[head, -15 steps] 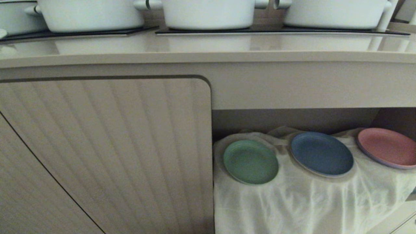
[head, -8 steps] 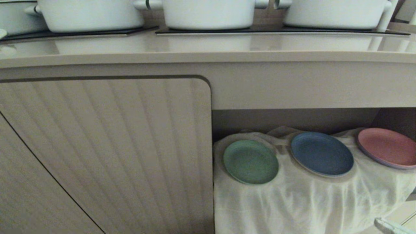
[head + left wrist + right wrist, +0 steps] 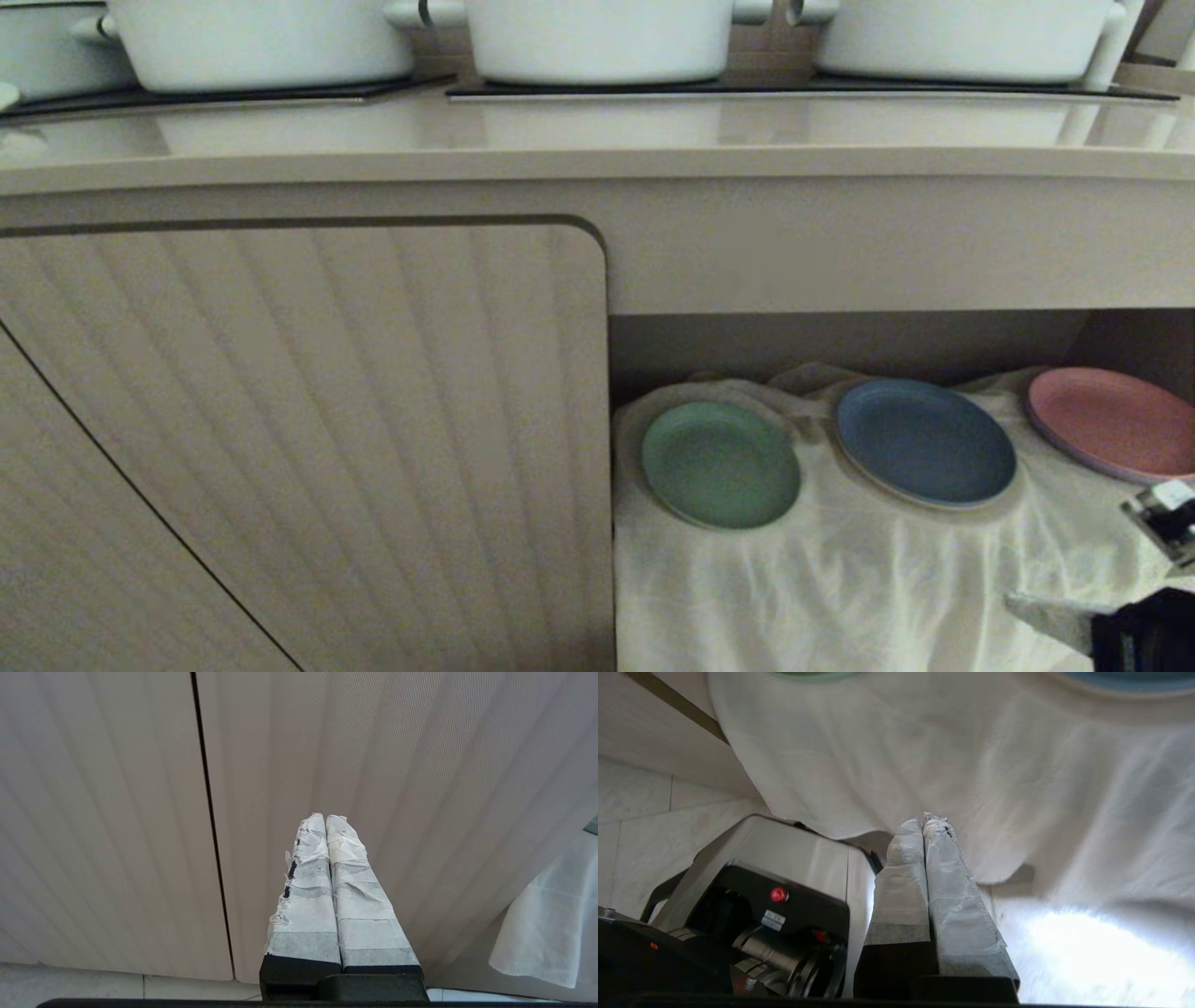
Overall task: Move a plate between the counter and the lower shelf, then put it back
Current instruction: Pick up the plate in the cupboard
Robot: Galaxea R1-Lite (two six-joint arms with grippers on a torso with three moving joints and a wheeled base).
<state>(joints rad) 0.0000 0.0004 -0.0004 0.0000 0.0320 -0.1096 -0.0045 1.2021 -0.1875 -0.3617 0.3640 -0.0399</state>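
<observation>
Low in the scene, on the right, an open shelf (image 3: 934, 336) sits under a long beige counter (image 3: 597, 140); a thin, creased white cloth (image 3: 840, 588) covers the shelf floor and hangs over its near edge; three plates lie on the cloth in a row from left to right; the mint-green plate (image 3: 720, 465) is the leftmost, just beside the shelf's left wall; a dark blue plate (image 3: 924, 441) lies next to it, and a pink plate (image 3: 1106, 422) is farthest right, partly cut by the picture's edge; the green plate is round, so it has no long axis; it lies face up, its hollow side up, tilted a little toward the viewer on the bunched cloth; nothing touches it; to the left of the shelf is a closed ribbed cabinet door (image 3: 308, 439); on the counter, at the far side, three white pots (image 3: 597, 37) stand on black hob panels (image 3: 803, 91); the right gripper (image 3: 924, 821) is at the near right, low over the hanging cloth and well apart from the green plate, its taped fingers pressed together on nothing; the left gripper (image 3: 325, 820) faces the cabinet door, its taped fingers also pressed together and empty.
</observation>
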